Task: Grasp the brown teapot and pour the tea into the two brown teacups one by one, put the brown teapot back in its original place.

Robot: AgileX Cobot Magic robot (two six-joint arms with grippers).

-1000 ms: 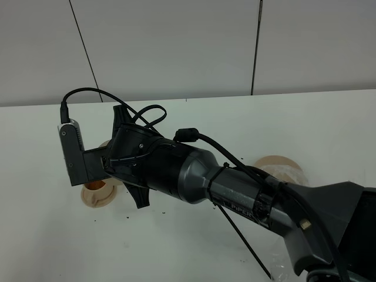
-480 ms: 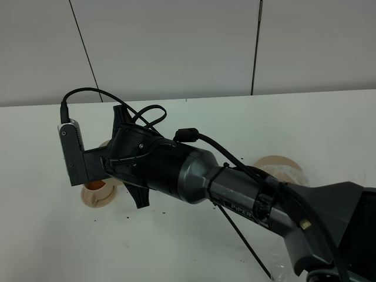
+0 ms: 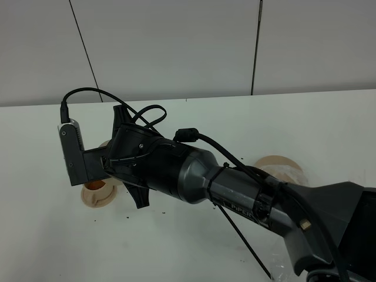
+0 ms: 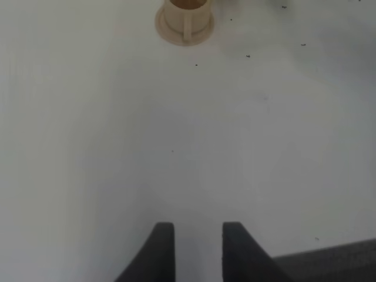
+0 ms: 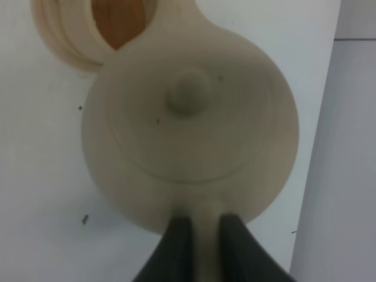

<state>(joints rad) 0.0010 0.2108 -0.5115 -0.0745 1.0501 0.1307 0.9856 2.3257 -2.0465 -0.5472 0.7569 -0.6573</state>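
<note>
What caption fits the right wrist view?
Right claw grips the brown teapot by its handle, partly hiding a tea-filled teacup.

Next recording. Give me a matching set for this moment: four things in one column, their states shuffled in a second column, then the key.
Things
1. brown teapot
2. left gripper
3. round plate
4. teacup by the spout

States
a. partly hidden behind the right arm
b. holds amber liquid
c. open, nothing between its fingers
d. gripped at the handle by the right gripper

Pairs: 1-d, 2-c, 3-a, 4-b
</note>
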